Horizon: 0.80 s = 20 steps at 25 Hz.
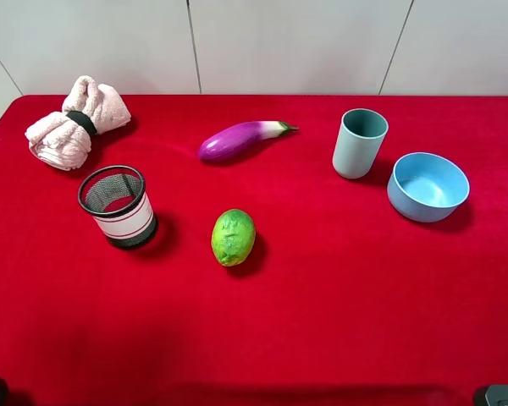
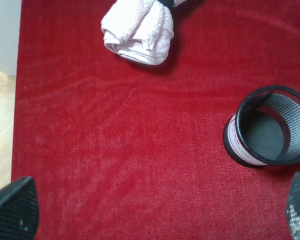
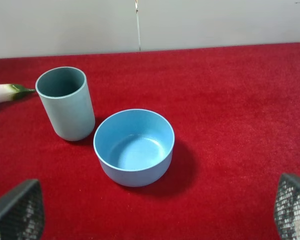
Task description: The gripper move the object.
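Rolled pink towel (image 1: 57, 139) lies at far left corner of bench (image 1: 339, 321), soft, light, compressible, best pinched at its dark band (image 1: 82, 122); left end effector (image 2: 155, 212) hangs wide apart, empty, well short of it.

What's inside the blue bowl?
Nothing. The bowl is empty, and the right wrist view shows its smooth blue bottom. Only a thin strip of the inner wall, just behind the near rim, is hidden.
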Motion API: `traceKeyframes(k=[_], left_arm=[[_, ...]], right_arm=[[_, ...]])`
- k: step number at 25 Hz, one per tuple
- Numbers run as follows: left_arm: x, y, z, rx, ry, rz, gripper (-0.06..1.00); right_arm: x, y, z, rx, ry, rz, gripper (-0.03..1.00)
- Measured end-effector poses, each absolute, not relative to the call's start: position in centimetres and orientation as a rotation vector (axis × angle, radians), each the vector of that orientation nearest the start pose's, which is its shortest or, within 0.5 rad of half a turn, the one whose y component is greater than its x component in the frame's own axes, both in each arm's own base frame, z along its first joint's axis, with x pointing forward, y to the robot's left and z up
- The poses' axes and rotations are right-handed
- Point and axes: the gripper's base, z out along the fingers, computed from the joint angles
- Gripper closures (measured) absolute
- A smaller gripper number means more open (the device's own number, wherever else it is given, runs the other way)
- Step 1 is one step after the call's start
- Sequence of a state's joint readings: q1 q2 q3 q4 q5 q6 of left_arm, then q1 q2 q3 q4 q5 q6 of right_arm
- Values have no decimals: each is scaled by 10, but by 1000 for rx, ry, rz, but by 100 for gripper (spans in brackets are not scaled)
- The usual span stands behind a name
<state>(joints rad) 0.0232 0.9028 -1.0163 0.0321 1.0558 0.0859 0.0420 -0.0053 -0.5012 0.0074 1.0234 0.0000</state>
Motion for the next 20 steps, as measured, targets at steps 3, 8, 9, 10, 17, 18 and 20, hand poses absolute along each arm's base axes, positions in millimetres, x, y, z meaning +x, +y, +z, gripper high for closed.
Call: traceKeyframes(k=[3, 8, 9, 10, 17, 18, 20], left_arm=[[187, 7, 369, 96, 2486, 91, -4], [237, 7, 359, 179, 2572, 90, -4], [246, 7, 355, 194, 2590, 89, -4], [256, 7, 352, 209, 2604, 90, -4], [315, 8, 326, 287, 2681, 95, -5], [323, 8, 321, 302, 2690, 97, -5], [337, 9, 311, 329, 2708, 99, -5]], right_arm=[[-4, 0, 281, -42, 2000, 36, 28], [-4, 0, 281, -42, 2000, 36, 28], [-4, 0, 281, -42, 2000, 36, 28], [-4, 0, 281, -42, 2000, 36, 28], [-4, 0, 281, -42, 2000, 36, 28], [-4, 0, 281, -42, 2000, 36, 28], [-4, 0, 281, -42, 2000, 36, 28]])
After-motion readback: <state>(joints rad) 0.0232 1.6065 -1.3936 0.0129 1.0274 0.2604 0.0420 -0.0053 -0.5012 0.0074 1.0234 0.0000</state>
